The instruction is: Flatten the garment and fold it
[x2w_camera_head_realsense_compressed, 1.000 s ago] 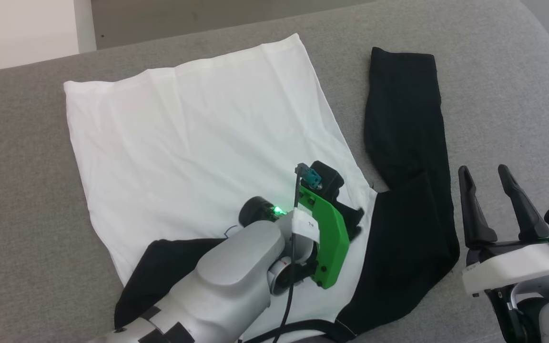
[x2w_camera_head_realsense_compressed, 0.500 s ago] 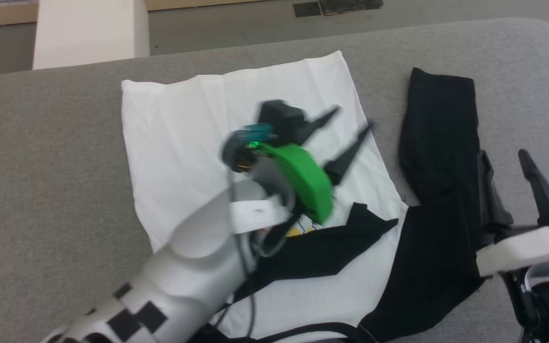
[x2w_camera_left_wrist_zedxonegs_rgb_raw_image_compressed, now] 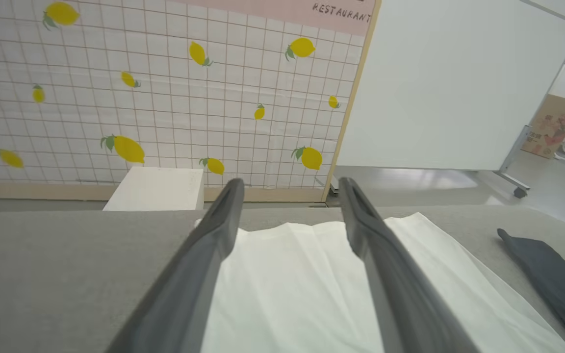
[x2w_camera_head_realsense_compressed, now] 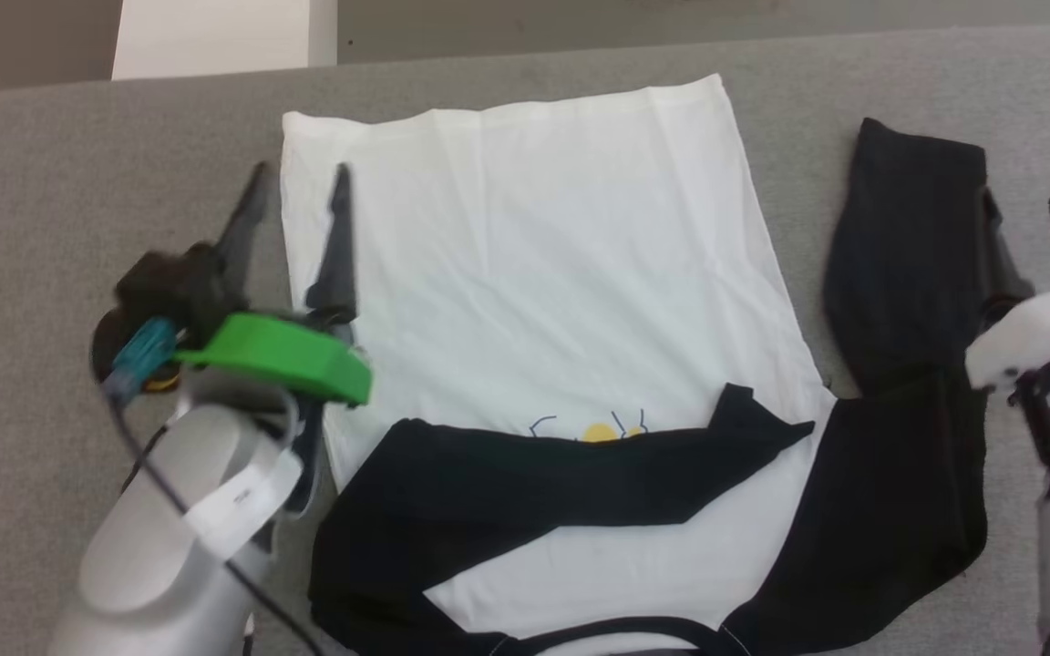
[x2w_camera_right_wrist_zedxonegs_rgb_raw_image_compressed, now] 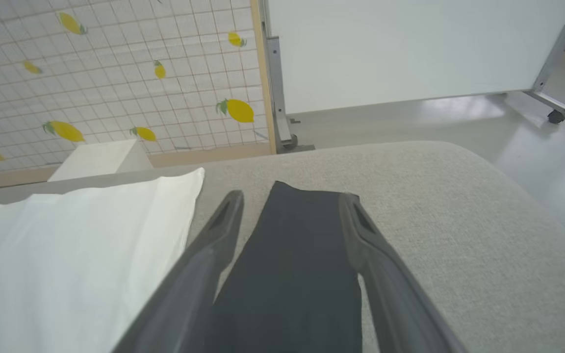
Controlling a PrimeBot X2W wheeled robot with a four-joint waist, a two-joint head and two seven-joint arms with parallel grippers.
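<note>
A white soft shirt with long black sleeves point(x2w_camera_head_realsense_compressed: 543, 255) lies flat on the grey cloth-covered table point(x2w_camera_head_realsense_compressed: 51, 164). Across its chest one black sleeve point(x2w_camera_head_realsense_compressed: 534, 474) is folded. The other black sleeve point(x2w_camera_head_realsense_compressed: 908, 237) lies out at 3 o'clock, running from 12 to 6. The right gripper point(x2w_camera_head_realsense_compressed: 1024, 205) hangs right over it, fingers open and empty, so I think it is the nearer one. The left gripper point(x2w_camera_head_realsense_compressed: 299, 182), at 9 o'clock by the shirt's edge, is open and empty too.

**Head camera overhead, wrist cameras low and level**

The head view looks steeply down from close above the garment point(x2w_camera_head_realsense_compressed: 543, 255) on the grey cushion point(x2w_camera_head_realsense_compressed: 33, 182). Each wrist view sits low over the cushion. It faces nearly level along the left gripper point(x2w_camera_left_wrist_zedxonegs_rgb_raw_image_compressed: 291, 182) or the right gripper point(x2w_camera_right_wrist_zedxonegs_rgb_raw_image_compressed: 292, 195) toward the lemon-print wall point(x2w_camera_left_wrist_zedxonegs_rgb_raw_image_compressed: 115, 98). Both wrist views share that wall, the white box point(x2w_camera_left_wrist_zedxonegs_rgb_raw_image_compressed: 155, 189) and the white panel point(x2w_camera_right_wrist_zedxonegs_rgb_raw_image_compressed: 410, 49).
</note>
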